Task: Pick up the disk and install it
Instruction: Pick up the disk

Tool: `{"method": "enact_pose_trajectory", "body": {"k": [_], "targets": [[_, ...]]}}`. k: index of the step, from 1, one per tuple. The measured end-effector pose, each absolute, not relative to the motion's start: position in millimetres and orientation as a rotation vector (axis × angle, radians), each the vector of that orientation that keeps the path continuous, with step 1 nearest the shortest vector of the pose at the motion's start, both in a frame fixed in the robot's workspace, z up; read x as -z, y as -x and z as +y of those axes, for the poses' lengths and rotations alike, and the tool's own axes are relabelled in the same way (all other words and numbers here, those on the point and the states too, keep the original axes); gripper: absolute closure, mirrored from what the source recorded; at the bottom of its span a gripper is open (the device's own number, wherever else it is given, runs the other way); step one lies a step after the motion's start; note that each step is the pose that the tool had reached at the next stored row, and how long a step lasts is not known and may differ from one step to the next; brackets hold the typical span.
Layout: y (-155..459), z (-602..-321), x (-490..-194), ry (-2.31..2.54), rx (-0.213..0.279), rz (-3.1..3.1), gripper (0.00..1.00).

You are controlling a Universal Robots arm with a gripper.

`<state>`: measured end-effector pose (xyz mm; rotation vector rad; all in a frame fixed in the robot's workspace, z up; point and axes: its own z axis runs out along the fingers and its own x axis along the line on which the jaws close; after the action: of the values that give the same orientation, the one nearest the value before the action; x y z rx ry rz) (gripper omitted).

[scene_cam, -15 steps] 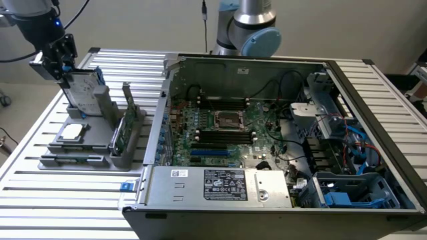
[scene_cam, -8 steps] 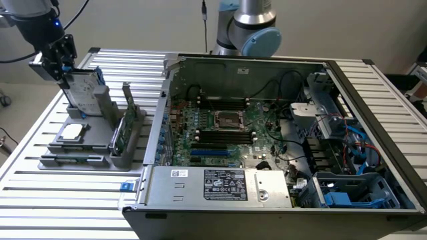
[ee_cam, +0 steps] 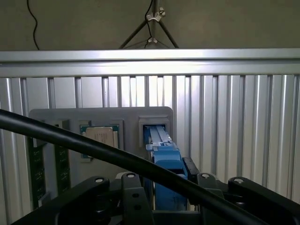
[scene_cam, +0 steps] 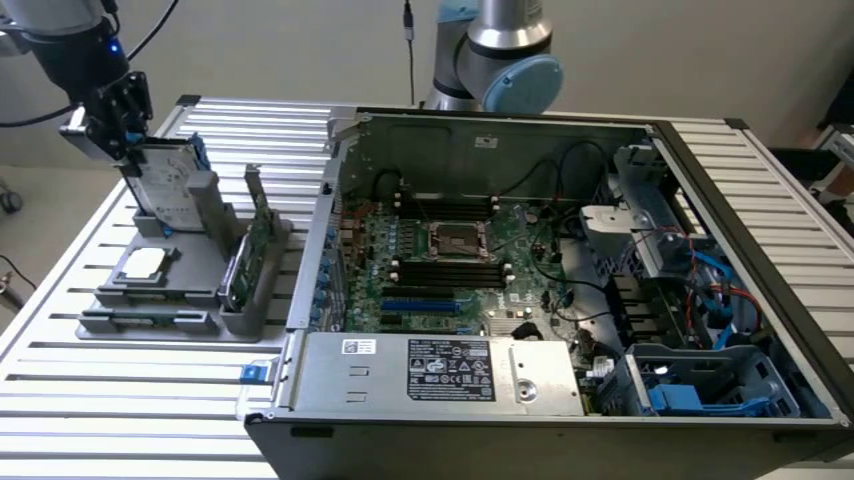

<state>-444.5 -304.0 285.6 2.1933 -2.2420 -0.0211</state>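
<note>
**One disk, standing on edge**

At the exterior view's left, we see the gripper (scene_cam: 131, 152) at the top edge of the disk (scene_cam: 168, 183), which stands upright in a grey holder (scene_cam: 200, 205). Whether it is clamped or apart we cannot tell. We judge the disk stiff, weighty, shock-sensitive; its blue carrier (ee_cam: 166, 159) offers the hold. Rightward lies the open computer case (scene_cam: 467, 140).

1. We think this is a robot lab.
2. We see a robot arm (scene_cam: 501, 70) at the far side of a metal table (scene_cam: 120, 420).
3. We see an open computer (scene_cam: 481, 135) and a chip (scene_cam: 144, 263) on a grey stand (scene_cam: 160, 325).
</note>
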Motion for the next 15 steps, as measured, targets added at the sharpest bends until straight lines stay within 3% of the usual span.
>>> {"method": "enact_pose_trajectory", "body": {"k": [3,4,15], "targets": [[444.6,-304.0,-285.5,-2.193,0.021,-2.242,0.57],[444.5,-304.0,-285.5,-2.193,0.021,-2.242,0.64],[444.5,-304.0,-285.4,-2.193,0.021,-2.242,0.67]]}}
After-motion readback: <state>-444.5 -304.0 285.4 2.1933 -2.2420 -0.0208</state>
